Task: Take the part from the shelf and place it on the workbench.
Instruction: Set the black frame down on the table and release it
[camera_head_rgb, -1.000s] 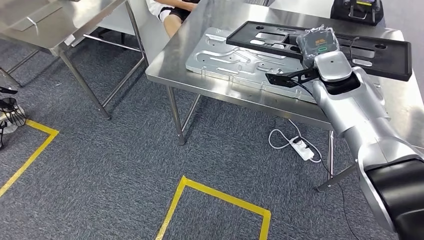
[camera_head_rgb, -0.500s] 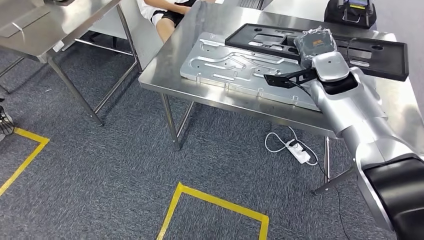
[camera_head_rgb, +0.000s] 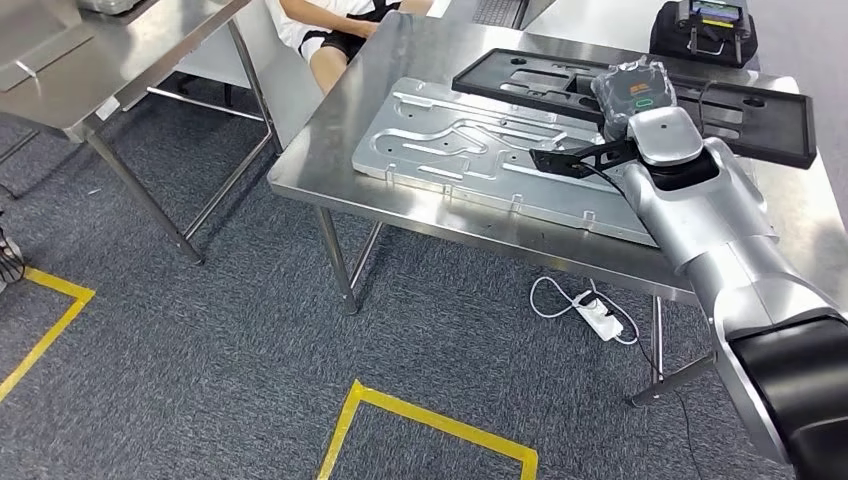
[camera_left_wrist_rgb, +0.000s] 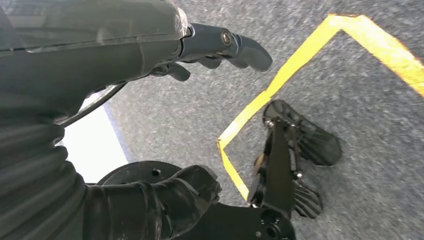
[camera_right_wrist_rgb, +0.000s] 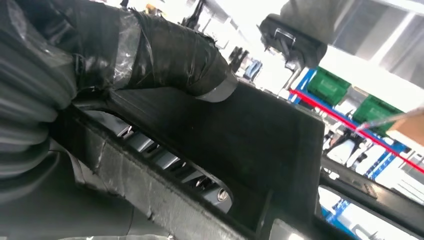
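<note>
Two steel tables stood on grey carpet in the head view. The nearer tabletop (camera_head_rgb: 330, 165) lay toward one o'clock, and the second table (camera_head_rgb: 95, 75) toward ten o'clock.

On the nearer tabletop rested a pale metal plate (camera_head_rgb: 470, 150) with pressed channels. Just behind it, toward twelve o'clock, a long black tray (camera_head_rgb: 745, 125) with cut-outs was held up by the right hand. A black bag (camera_head_rgb: 705, 30) sat at the far edge of that tabletop.

The silver right arm (camera_head_rgb: 720, 230) reached up from five o'clock over the plate. Its right hand (camera_head_rgb: 632, 92) held the part (camera_head_rgb: 640, 80), the black tray, above the tabletop and the plate. In the right wrist view the thumb (camera_right_wrist_rgb: 165, 52) pressed on the black face of the part (camera_right_wrist_rgb: 250, 145).

In the left wrist view the left hand (camera_left_wrist_rgb: 150, 50) hung over the carpet with its fingers (camera_left_wrist_rgb: 240, 47) held out and nothing in it.

Yellow tape (camera_head_rgb: 430, 415) marked squares on the floor. A white power strip (camera_head_rgb: 600, 312) with its cable lay under the nearer table. A seated person (camera_head_rgb: 335, 25) was at the far side, at eleven o'clock.
</note>
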